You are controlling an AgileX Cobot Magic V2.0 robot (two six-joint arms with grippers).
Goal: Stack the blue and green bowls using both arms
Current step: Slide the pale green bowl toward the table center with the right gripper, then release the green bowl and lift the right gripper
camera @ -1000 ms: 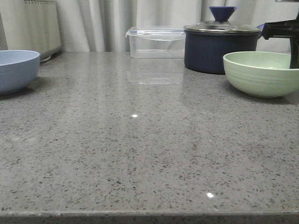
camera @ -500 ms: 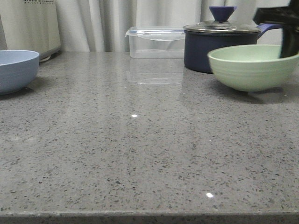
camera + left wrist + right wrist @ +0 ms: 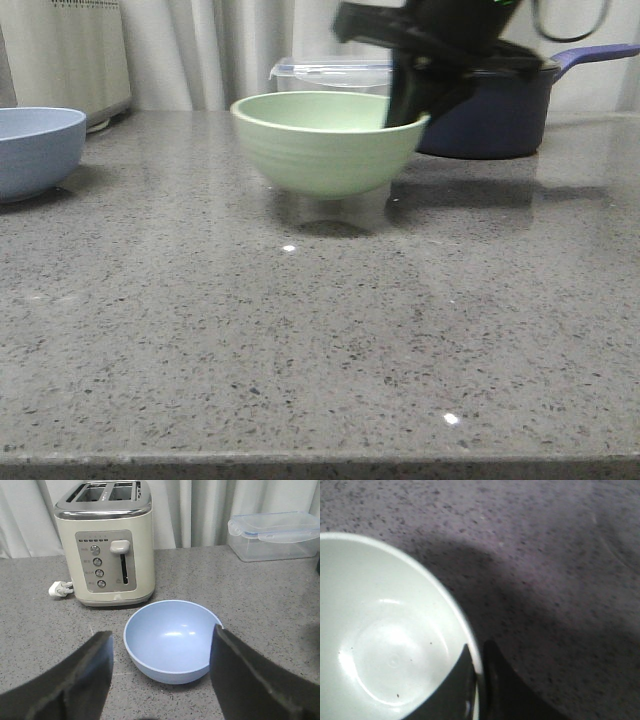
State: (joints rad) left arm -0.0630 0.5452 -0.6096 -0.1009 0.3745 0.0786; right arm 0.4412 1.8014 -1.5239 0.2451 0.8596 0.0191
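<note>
The green bowl (image 3: 328, 143) hangs above the counter, its rim clamped by the right pincer (image 3: 412, 100); the left pincer (image 3: 161, 672) gapes.

Front view: blue bowl (image 3: 35, 150) is cut off at the 9 o'clock edge, you only get its right part. Right arm (image 3: 440, 40) runs out at 12 o'clock, motion-blurred, and hides part of the saucepan (image 3: 500, 115) and part of the plastic box (image 3: 330, 72). Right wrist view: green bowl (image 3: 385, 645) is cropped at 9 and 6 o'clock. Left wrist view: left pincer (image 3: 162, 672) fingers cut off at 6 o'clock.
</note>
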